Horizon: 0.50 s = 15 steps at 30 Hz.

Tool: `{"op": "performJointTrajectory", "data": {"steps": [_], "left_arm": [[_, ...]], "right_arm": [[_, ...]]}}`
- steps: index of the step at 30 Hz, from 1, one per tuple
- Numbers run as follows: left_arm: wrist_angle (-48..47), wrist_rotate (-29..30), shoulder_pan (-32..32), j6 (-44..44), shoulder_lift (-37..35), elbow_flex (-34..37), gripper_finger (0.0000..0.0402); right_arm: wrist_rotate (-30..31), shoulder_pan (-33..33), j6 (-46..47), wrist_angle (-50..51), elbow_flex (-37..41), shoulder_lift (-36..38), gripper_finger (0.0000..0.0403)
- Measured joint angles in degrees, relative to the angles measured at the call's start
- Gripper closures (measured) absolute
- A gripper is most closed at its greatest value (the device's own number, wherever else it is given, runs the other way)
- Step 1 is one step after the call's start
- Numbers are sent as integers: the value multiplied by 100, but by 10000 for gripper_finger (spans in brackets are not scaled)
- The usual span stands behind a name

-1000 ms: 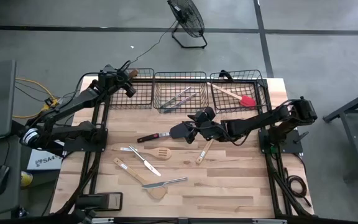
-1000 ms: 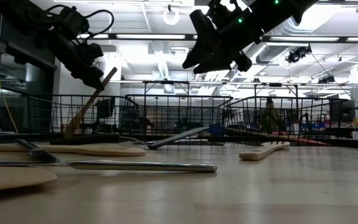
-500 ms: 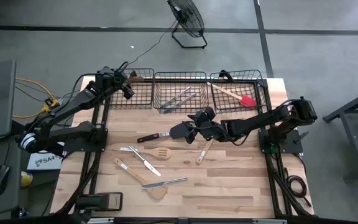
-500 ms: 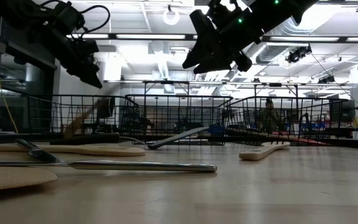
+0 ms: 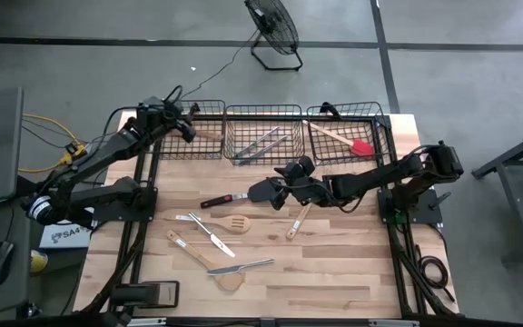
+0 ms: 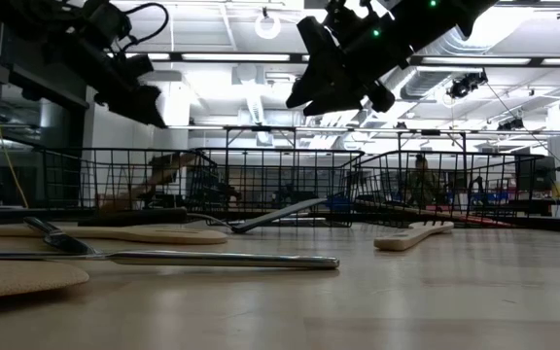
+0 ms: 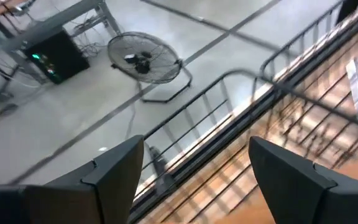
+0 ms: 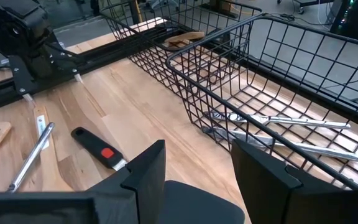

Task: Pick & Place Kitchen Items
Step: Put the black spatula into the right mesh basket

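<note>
high view: wooden table point(image 5: 334, 263) filling the middle of the frame, three black wire baskets point(image 5: 263, 133) in a row along its upper edge, placed as drop bins for the sorted utensils. left arm reaching to the upper left, left gripper point(image 5: 178, 120) over the left basket point(image 5: 203, 130), fingers apart and empty; a wooden utensil point(image 5: 209, 135) lying inside that basket, probably just let go. right arm stretched across from the right side to frame centre, right gripper point(image 5: 275, 192) well above the black turner point(image 5: 263, 191) — fingers apart in the wrist view, with nothing between them, as far as can be judged. metal tongs point(image 5: 263, 143) in the middle basket, red-headed spatula point(image 5: 345, 140) in the right one. loose on the boards: black-handled knife point(image 5: 223, 200) just left of the turner, wooden spoon point(image 5: 298, 221) below right, slotted wooden spatula point(image 5: 229, 223), table knives point(image 5: 211, 234), more wooden pieces toward lower left. lower right of the table bare, so plenty of room to swing; basket rims the main snag for a lifted load.
</note>
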<state>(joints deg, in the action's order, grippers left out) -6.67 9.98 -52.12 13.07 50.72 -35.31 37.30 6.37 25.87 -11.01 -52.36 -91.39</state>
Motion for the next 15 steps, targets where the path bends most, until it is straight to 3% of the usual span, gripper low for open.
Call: {"op": "performJointTrajectory", "data": {"steps": [8, 15], "left_arm": [[-415, -1918, 2, -550, 0, -375, 115], [-850, -2243, 2, -781, -76, -533, 115]], "right_arm": [[2, 0, -15, 42, 2, 0, 227], [-47, 0, -15, 54, 2, 0, 227]]}}
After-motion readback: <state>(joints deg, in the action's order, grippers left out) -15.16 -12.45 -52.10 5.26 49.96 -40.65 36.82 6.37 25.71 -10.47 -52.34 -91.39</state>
